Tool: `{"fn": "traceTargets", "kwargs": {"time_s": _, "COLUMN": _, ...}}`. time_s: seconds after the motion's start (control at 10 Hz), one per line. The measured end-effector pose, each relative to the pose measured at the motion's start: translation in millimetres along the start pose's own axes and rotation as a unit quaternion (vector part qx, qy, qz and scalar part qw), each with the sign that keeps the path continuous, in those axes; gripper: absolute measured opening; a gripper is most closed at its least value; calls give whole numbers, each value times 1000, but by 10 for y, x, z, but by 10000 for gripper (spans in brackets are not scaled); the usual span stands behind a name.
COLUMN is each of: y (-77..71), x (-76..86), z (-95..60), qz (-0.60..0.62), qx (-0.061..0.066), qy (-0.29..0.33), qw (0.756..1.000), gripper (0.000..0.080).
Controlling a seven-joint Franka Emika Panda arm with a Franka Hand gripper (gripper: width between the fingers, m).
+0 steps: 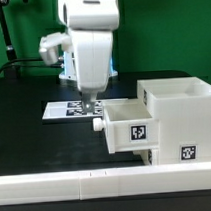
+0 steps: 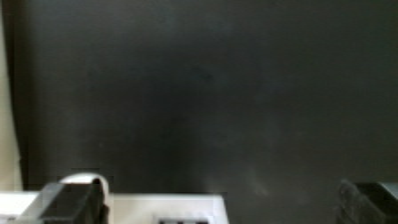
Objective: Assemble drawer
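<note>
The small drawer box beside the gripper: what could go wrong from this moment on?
1. The small drawer box sticks well out of the white drawer case; a slanted push might jam it.
2. The gripper hangs close to the box's edge and its knob, so coming down could knock them.
3. The marker board lies right behind; the fingers might scrape it.

arm (image 1: 90, 39): upright, wrist pointing down | gripper (image 1: 91, 106): jaws apparently spread, nothing held
</note>
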State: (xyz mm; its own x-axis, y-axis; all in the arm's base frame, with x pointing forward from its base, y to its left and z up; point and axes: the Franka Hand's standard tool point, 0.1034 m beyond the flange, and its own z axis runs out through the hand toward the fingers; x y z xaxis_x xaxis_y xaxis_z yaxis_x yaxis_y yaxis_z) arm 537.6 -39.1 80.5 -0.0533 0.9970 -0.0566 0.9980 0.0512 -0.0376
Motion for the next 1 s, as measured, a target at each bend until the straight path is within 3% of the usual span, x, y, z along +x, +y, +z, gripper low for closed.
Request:
{"fn": "traceTargets", "kwargs": {"time_s": 0.3, "y": 9, "x": -171, "z": 189, "qz": -13, "qx": 11, "qy": 8, "qw": 1000, "gripper": 649}}
{"fn": "traceTargets", "kwargs": {"time_s": 0.5, "y": 6, "x": -196, "z": 188, "qz": -14, "qx": 11, "qy": 9, "qw": 1000, "gripper": 649}}
{"fn": "traceTargets", "kwargs": {"time_s": 0.7, "y": -51, "x": -345, "z": 234, "qz": -14, "qx": 17, "qy": 50, "qw": 999, "gripper": 649}}
{"fn": "traceTargets", "kwargs": {"time_s": 0.8, "y": -58, "x": -338, "z": 250, "qz": -4, "qx": 19, "qy": 60, "qw": 998, "gripper": 649}}
{"fn": "traceTargets", "kwargs": {"time_s": 1.0, "y": -35, "x": -127, "z": 264, "qz": 8, "qx": 23, "qy": 65, "qw": 998, "gripper": 649}}
